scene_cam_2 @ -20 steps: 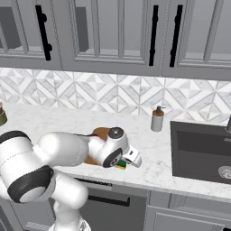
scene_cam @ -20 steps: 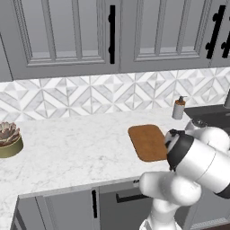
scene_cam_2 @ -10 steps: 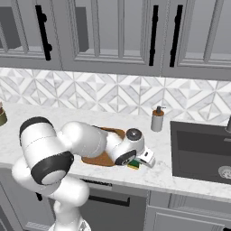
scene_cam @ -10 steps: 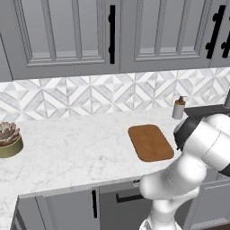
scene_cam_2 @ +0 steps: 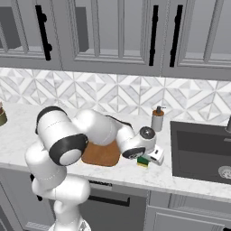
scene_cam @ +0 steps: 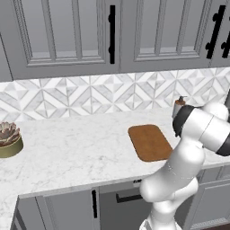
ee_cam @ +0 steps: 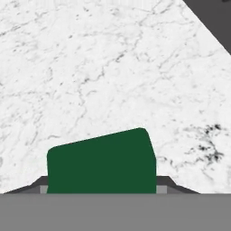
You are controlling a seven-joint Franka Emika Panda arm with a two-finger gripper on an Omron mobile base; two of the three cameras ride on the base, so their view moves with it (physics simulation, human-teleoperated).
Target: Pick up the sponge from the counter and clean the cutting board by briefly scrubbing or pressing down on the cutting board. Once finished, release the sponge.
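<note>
The sponge [scene_cam_2: 143, 161], dark green over yellow, sits low over the white marble counter [scene_cam_2: 180, 178], just right of the cutting board [scene_cam_2: 101, 154]. My gripper [scene_cam_2: 147, 158] is shut on it. In the hand view the sponge's green top [ee_cam: 101, 162] lies between the two finger tips [ee_cam: 41, 185], with bare counter [ee_cam: 90, 67] beyond. Whether the sponge touches the counter I cannot tell. In the left base view the reddish-brown cutting board [scene_cam: 149, 142] lies bare, and the arm's elbow hides the hand.
A soap dispenser [scene_cam_2: 157, 119] stands at the backsplash behind the gripper. The dark sink [scene_cam_2: 203, 151] opens right beside the sponge, and its corner shows as a dark sink edge [ee_cam: 212, 18] in the hand view. A potted succulent [scene_cam: 9, 140] stands far left.
The arm has swung right with the sponge, from the board's right edge onto the counter between board and sink. The board now lies uncovered.
</note>
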